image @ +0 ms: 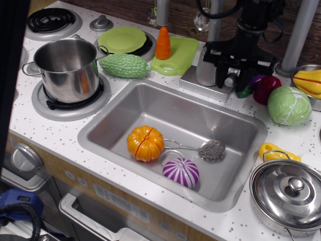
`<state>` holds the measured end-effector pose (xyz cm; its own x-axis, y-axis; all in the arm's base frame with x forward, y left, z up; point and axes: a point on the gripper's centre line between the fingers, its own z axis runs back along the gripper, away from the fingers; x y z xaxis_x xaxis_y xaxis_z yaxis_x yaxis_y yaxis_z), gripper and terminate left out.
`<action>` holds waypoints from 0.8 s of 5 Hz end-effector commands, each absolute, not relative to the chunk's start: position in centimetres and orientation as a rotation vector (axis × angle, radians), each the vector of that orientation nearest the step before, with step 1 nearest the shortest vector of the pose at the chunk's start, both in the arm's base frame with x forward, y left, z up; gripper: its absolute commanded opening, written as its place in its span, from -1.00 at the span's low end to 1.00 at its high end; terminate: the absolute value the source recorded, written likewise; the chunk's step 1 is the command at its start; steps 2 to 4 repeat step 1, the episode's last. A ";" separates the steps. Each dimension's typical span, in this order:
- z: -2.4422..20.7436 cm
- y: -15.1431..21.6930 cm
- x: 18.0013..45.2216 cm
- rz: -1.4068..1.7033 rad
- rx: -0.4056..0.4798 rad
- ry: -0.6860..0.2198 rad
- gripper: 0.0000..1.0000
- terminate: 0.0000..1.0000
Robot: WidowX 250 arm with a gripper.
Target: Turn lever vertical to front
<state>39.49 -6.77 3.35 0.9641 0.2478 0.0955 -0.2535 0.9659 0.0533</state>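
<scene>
The cylindrical faucet base stands on a silver plate behind the sink. To its right a small round silver-grey part of the lever shows; the rest of the handle is hidden by my gripper. My black gripper hangs down over the lever. Its two fingers stand apart, one on each side of the round part, and it looks open. I cannot tell whether a finger touches the lever, or which way the handle points.
The sink holds an orange pumpkin, a purple onion and a slotted spoon. An eggplant, a cabbage and a thick grey pole are right of the gripper. The thin spout pipe rises behind it.
</scene>
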 end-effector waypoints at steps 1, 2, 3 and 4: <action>2.6 -8.0 39.0 0.262 0.030 -0.114 -1.00 1.00; 2.6 -8.0 39.0 0.262 0.030 -0.114 -1.00 1.00; 2.6 -8.0 39.0 0.262 0.030 -0.114 -1.00 1.00; 2.6 -8.0 39.0 0.262 0.030 -0.114 -1.00 1.00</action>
